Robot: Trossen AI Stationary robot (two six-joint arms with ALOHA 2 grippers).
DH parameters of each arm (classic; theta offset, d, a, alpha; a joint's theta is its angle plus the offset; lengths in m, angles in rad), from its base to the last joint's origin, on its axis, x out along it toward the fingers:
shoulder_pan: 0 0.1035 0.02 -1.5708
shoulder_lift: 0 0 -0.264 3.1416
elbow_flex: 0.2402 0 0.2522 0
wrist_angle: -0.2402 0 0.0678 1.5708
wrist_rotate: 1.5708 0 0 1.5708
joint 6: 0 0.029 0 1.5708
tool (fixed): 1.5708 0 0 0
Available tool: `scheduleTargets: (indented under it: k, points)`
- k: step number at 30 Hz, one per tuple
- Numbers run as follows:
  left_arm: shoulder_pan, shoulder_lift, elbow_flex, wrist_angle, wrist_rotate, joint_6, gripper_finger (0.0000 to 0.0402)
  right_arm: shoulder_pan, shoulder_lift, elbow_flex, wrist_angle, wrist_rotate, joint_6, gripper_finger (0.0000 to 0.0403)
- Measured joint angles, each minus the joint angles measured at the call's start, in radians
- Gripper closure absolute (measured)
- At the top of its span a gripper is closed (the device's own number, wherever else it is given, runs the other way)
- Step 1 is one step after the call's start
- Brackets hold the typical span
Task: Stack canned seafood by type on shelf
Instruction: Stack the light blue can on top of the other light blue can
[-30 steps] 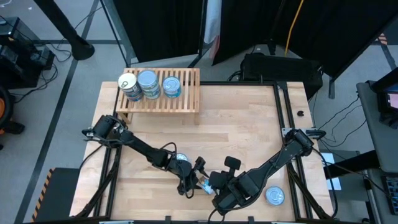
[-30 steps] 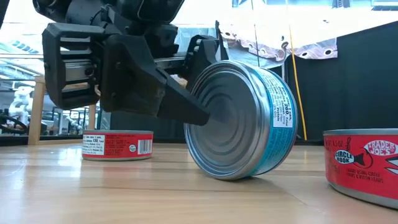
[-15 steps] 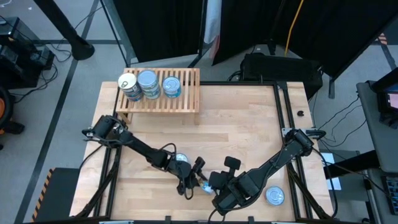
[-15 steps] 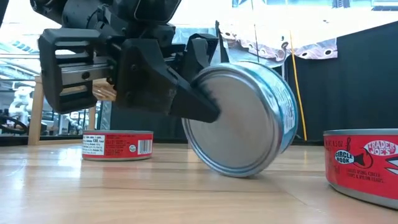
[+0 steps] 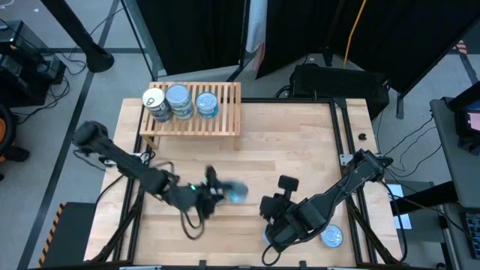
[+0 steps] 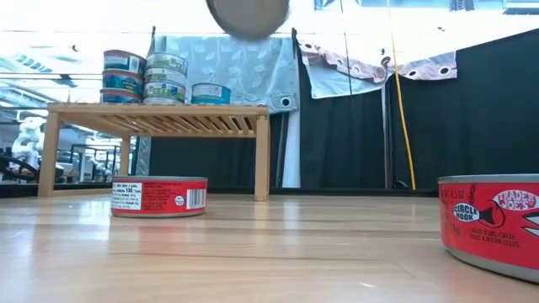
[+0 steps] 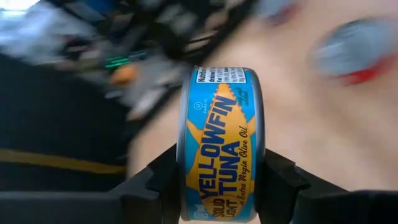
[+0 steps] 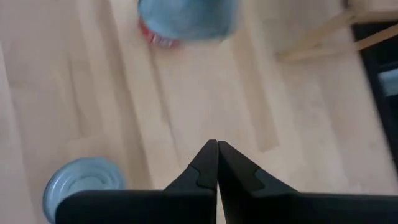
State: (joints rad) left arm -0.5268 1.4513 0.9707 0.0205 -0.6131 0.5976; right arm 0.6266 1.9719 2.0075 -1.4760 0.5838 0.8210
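The left hand (image 7: 221, 186) grips the yellowfin tuna can (image 7: 222, 144) on edge; level it above the shelf (image 5: 225, 112) beside matching blue cans (image 5: 207, 103).

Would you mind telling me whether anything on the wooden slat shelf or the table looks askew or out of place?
No: on the light wooden slat shelf, the leftmost cream-topped tin sits flat on its stack, and the neighbouring silvery-blue tins lie flat. Three tins remain on the table. The left gripper holds a blue yellowfin tuna tin on edge.
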Motion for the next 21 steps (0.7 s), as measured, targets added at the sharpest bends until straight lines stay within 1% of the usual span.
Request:
scheduleTargets:
  k: [3,4,6,11,15,19,21]
  points:
    - [0.028,-0.107,0.000,-0.005,-0.173,0.134,0.0247,0.005,-0.032,0.000,-0.002,0.060,0.001,0.0403]
    - [0.043,-0.137,0.000,-0.001,-0.218,0.181,0.0246,0.007,-0.038,0.000,-0.001,0.078,0.002,0.0403]
    - [0.085,-0.189,0.000,0.009,-0.274,0.267,0.0246,0.013,-0.044,0.001,-0.002,0.099,0.004,0.0403]
    - [0.244,-0.270,0.000,0.018,-0.333,0.433,0.0246,0.017,-0.044,0.001,-0.003,0.101,0.004,0.0403]
    - [0.388,-0.289,0.001,0.016,-0.337,0.509,0.0246,0.017,-0.044,0.000,-0.002,0.102,0.002,0.0403]
    - [0.525,-0.286,0.001,0.014,-0.335,0.535,0.0245,0.017,-0.044,0.000,-0.002,0.102,0.002,0.0403]
    - [0.571,-0.278,0.001,0.015,-0.335,0.535,0.0245,0.017,-0.044,0.000,-0.002,0.102,0.002,0.0403]
